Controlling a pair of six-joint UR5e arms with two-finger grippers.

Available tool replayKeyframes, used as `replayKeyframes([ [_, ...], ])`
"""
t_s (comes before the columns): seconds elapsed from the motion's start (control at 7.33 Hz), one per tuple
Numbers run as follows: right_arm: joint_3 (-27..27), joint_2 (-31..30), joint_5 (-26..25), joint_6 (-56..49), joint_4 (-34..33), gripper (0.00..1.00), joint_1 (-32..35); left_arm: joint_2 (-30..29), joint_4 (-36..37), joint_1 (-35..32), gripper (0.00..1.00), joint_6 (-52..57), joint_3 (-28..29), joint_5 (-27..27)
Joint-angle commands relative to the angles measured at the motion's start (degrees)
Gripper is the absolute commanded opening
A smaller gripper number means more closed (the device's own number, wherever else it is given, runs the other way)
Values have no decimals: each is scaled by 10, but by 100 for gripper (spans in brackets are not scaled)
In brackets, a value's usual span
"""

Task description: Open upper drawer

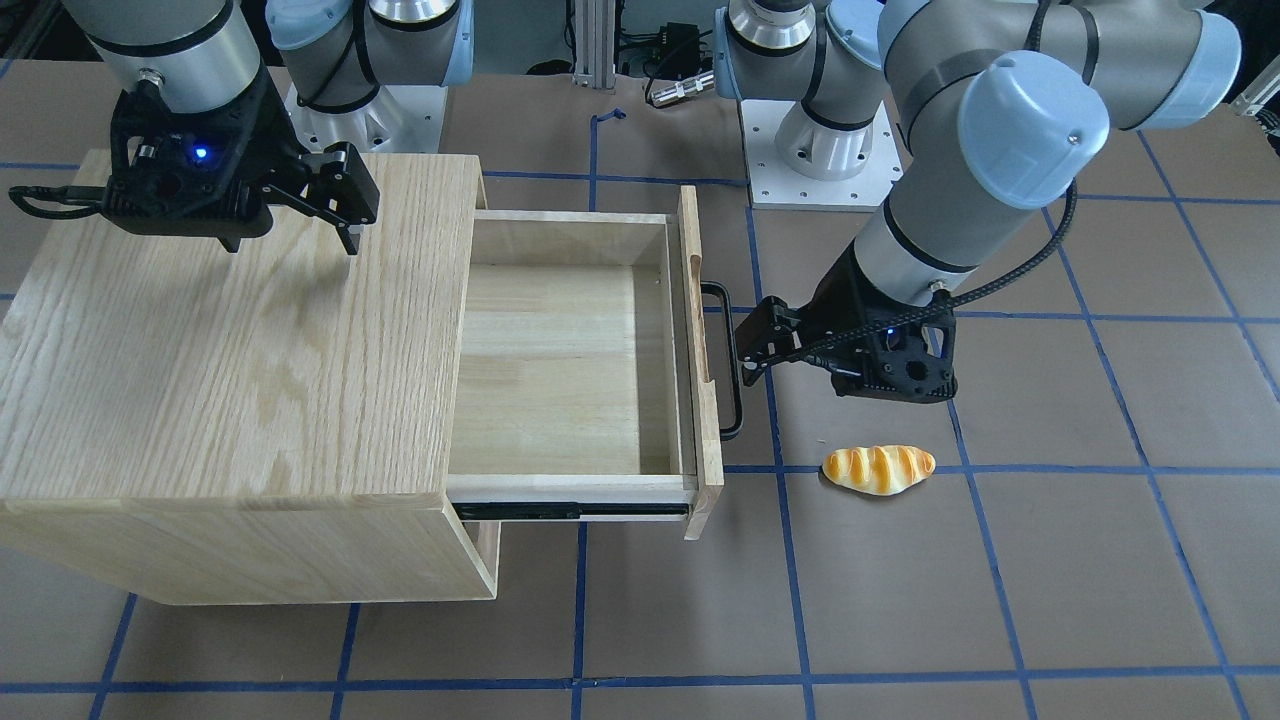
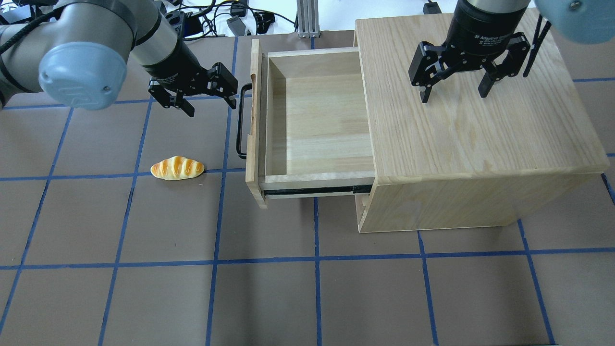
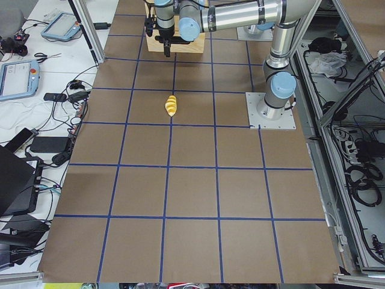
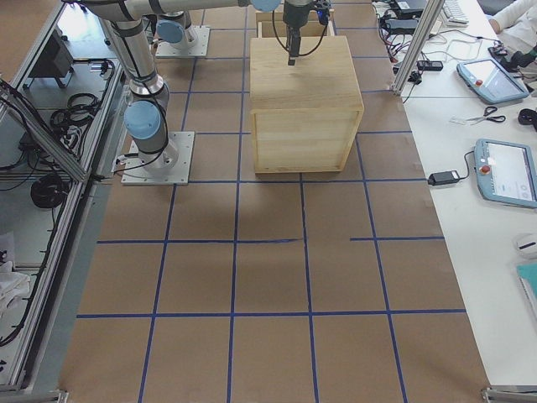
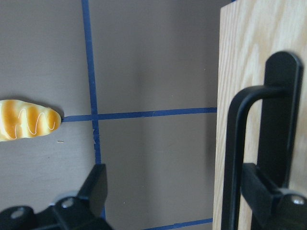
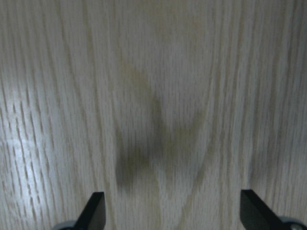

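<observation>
The upper drawer (image 2: 317, 120) stands pulled far out of the oak cabinet (image 2: 480, 134), with its pale floor bare and its black side rail showing. Its black bar handle (image 2: 241, 120) is on the front panel (image 5: 244, 57). My left gripper (image 2: 212, 108) is open and empty just outside the handle, with one finger close to the bar's far end; it also shows in the front view (image 1: 745, 350). My right gripper (image 2: 453, 96) is open and empty, hovering over the cabinet top (image 6: 153, 96).
A toy bread roll (image 2: 177, 168) lies on the brown table on a blue tape line, near the drawer's front corner and close to my left gripper. It also shows in the left wrist view (image 5: 26, 120). Both arm bases stand behind the cabinet.
</observation>
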Motion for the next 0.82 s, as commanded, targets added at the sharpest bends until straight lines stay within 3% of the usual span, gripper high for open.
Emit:
replayKeyframes([
  [0.0, 0, 0, 0, -1, 0, 100, 0, 10, -18, 9, 100, 2, 8, 29],
  [0.14, 0, 0, 0, 0, 0, 100, 0, 30, -47, 4, 100, -3, 13, 77],
  [0.41, 0, 0, 0, 0, 0, 100, 0, 92, -97, -5, 100, -5, 15, 92],
  [0.55, 0, 0, 0, 0, 0, 100, 0, 102, -125, -13, 100, -6, 28, 138],
  [0.68, 0, 0, 0, 0, 0, 100, 0, 108, -162, -31, 100, -6, 43, 150],
])
